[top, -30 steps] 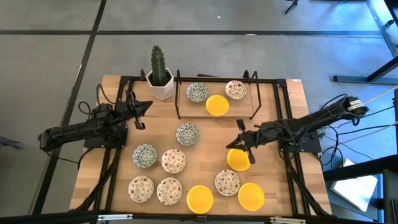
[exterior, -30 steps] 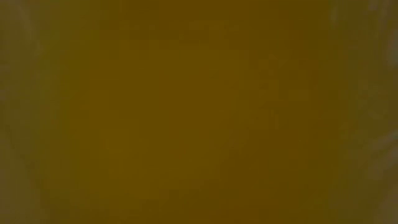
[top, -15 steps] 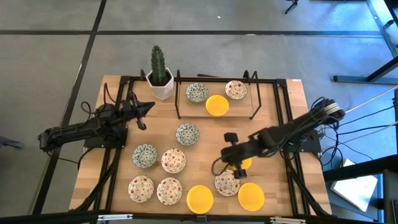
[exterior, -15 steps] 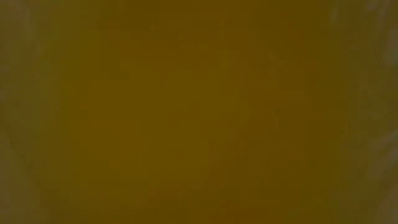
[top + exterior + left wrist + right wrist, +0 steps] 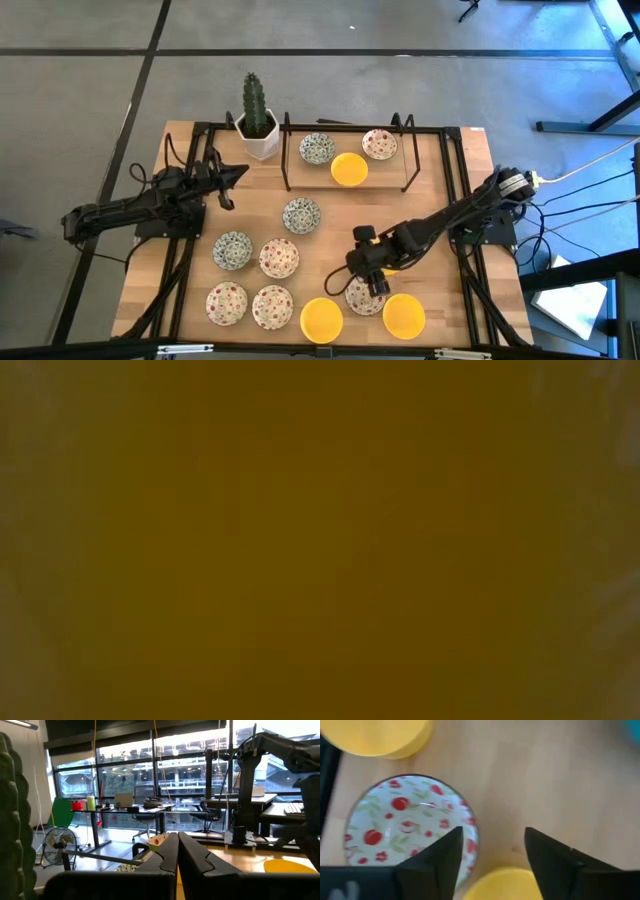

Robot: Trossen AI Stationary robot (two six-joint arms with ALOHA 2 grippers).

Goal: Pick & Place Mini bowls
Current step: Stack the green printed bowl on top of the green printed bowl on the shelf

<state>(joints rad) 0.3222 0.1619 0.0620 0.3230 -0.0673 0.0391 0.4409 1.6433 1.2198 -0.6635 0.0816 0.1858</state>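
Note:
Several mini bowls lie on the wooden table (image 5: 440, 200). A red-speckled bowl (image 5: 362, 298) (image 5: 405, 825) rests near the front, between two yellow bowls (image 5: 321, 318) (image 5: 403, 315). My right gripper (image 5: 365, 278) (image 5: 492, 852) hangs open above the table, pointing steeply down. One finger is over that bowl's rim and the other over bare wood. Another yellow bowl (image 5: 505, 885) lies just under the fingers. My left gripper (image 5: 228, 172) (image 5: 177, 850) waits shut at the far left, close to the cactus.
A black-framed tray (image 5: 290, 170) at the far edge holds three bowls. A white cactus pot (image 5: 258, 135) stands to its left. Blue-green bowls (image 5: 302, 215) (image 5: 232, 250) and red-speckled bowls (image 5: 279, 258) (image 5: 227, 303) fill the left front. A dull yellow-brown surface fills the low view.
My right gripper has moved toward the table's near edge and a little left, from above the yellow bowl to over the red-speckled one. It has tipped from nearly level to steeply downward, and its fingers have spread apart. No bowl has moved.

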